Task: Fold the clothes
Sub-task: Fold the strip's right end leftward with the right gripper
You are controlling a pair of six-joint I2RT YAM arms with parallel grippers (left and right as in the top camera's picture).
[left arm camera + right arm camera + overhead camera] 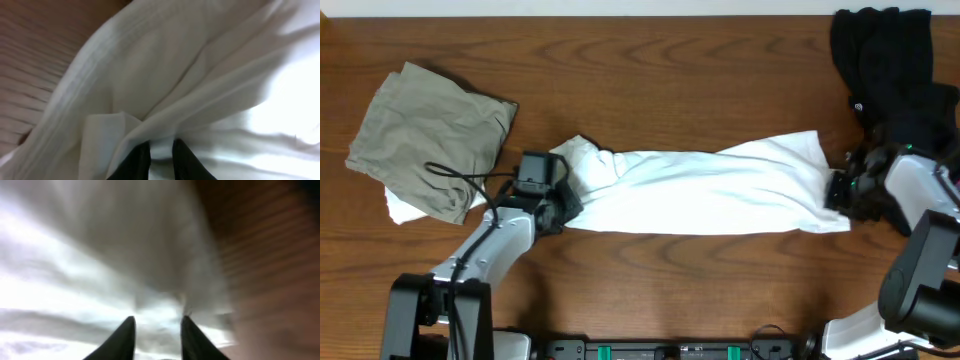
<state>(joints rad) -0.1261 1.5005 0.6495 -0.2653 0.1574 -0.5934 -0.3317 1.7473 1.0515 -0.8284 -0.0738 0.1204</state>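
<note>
Stretched apart: left hand (161, 146) pinches T-shirt (720, 190) end, right hand (157, 321) parted opposite.

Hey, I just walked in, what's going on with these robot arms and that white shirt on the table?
Two robot arms are folding a white T-shirt, which lies as a long narrow band across the wooden table. The left pincer is pinched on a fold at the shirt's left end. The right pincer sits at the right end with its fingers apart. A khaki garment lies at the far left, and a black garment lies in the top right corner.
</note>
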